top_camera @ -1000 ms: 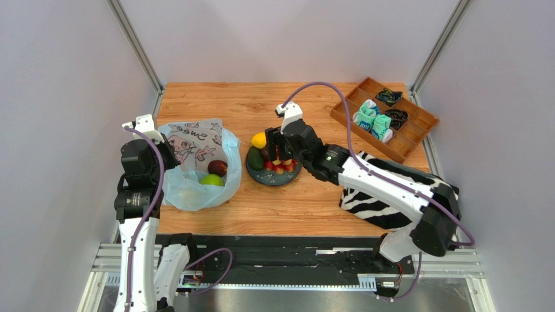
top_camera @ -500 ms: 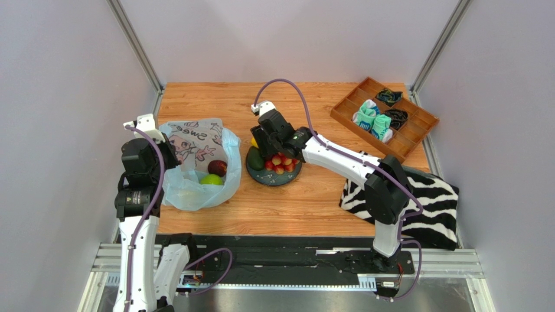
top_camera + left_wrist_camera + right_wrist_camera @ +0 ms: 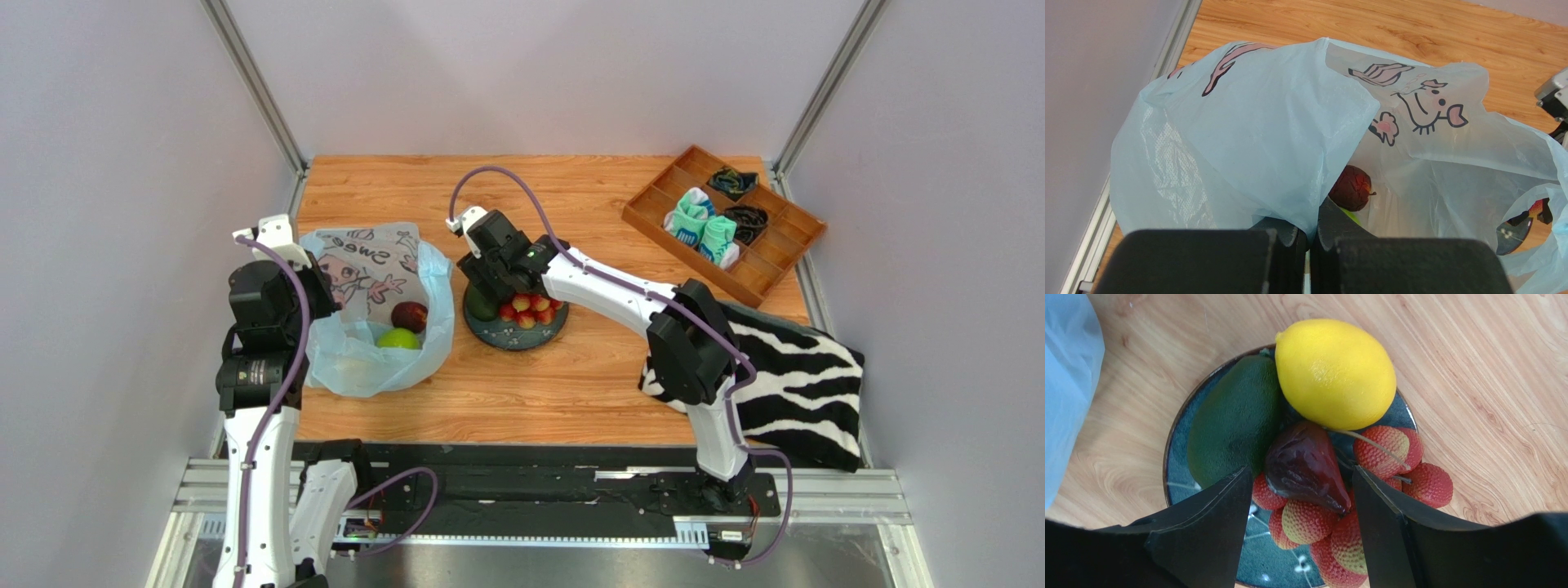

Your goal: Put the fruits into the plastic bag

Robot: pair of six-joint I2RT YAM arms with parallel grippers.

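The pale blue plastic bag (image 3: 368, 306) lies open at the left, also in the left wrist view (image 3: 1247, 122). My left gripper (image 3: 1314, 214) is shut on its edge. Inside are a dark red round fruit (image 3: 1352, 188) and a green apple (image 3: 398, 339). My right gripper (image 3: 1303, 478) is open above the dark plate (image 3: 1177, 478), its fingers either side of a dark purple fruit (image 3: 1306, 468) without touching it. A yellow lemon (image 3: 1335, 373), a dark green fruit (image 3: 1235, 419) and several small red fruits (image 3: 1333, 533) lie on the plate.
A wooden compartment tray (image 3: 687, 165) with rolled socks stands at the back right. A zebra-striped cloth (image 3: 785, 368) lies at the right under the right arm. The plate (image 3: 521, 333) sits just right of the bag.
My right gripper has turned and come down towards the plate and now sits over its back left part, covering the lemon in the top view. The left arm and bag have not moved.
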